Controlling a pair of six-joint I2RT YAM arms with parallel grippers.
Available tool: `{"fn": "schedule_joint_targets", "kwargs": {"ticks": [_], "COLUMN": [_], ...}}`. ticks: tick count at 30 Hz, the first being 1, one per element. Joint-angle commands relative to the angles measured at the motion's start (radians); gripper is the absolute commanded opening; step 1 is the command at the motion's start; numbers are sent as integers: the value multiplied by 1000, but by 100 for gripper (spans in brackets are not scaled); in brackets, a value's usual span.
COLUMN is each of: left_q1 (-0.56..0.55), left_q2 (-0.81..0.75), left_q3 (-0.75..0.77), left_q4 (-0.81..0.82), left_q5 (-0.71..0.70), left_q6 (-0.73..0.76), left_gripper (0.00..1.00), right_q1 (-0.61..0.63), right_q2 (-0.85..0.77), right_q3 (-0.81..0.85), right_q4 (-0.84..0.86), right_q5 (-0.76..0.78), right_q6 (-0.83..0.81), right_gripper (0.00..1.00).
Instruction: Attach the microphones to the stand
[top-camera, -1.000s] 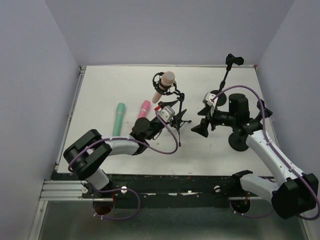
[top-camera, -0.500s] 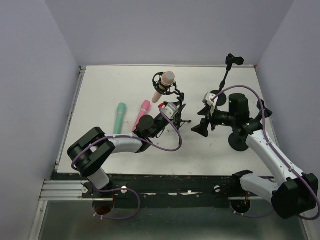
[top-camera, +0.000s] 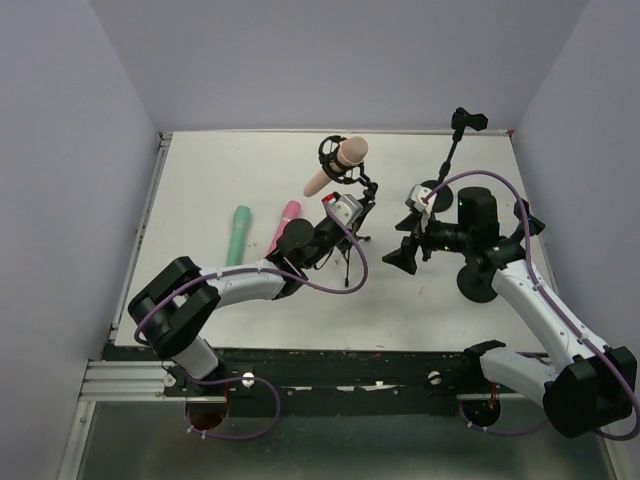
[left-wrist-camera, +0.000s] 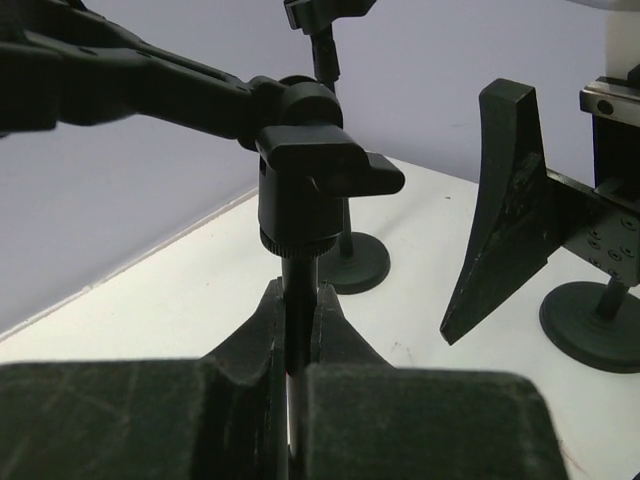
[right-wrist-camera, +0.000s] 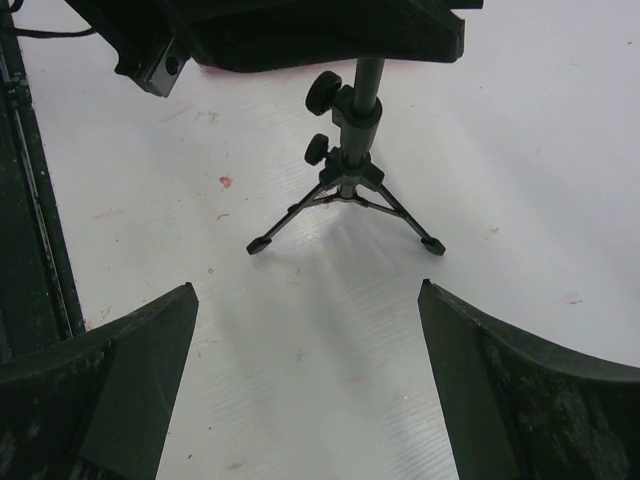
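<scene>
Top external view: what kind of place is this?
Probably a robot lab test cell: white table boxed by plain lavender walls, left arm and right arm bolted at its edge, mic stand as prop.

Tabletop (top-camera: 200, 170): white, flat and rectangular, walled on three sides, with a few small reddish specks (right-wrist-camera: 225, 182) on the surface. Teal-green microphone (top-camera: 238, 236): lay flat at left of centre, lengthwise front to back. Pink microphone (top-camera: 288, 215): lay flat just right of the teal one, apart from it and slightly angled, its near end hidden under an arm. Tripod stand (right-wrist-camera: 345, 190): stood near centre with legs splayed; whether every foot bore on the surface could not be told. Round stand base (left-wrist-camera: 352, 268): black disc at right rear, carrying an upright stem. Second round stand base (left-wrist-camera: 588, 328): black disc at right, nearer the front.
</scene>
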Motion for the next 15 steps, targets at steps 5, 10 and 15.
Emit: {"fn": "schedule_joint_targets", "kwargs": {"ticks": [5, 10, 15], "left_q1": [102, 230, 408], "left_q2": [-150, -207, -228], "left_q3": [172, 232, 276], "left_q4": [-201, -322, -407], "left_q5": [156, 237, 313], "left_q6": [-99, -108, -100], "left_gripper": [0, 0, 0], "right_q1": [-5, -5, -5], "right_q2": [-19, -19, -18], "right_q3": [28, 30, 28], "right_q4": [12, 9, 7], "right_q5": [26, 20, 17], "right_q6": [7, 5, 4], "right_gripper": [100, 100, 100]}}
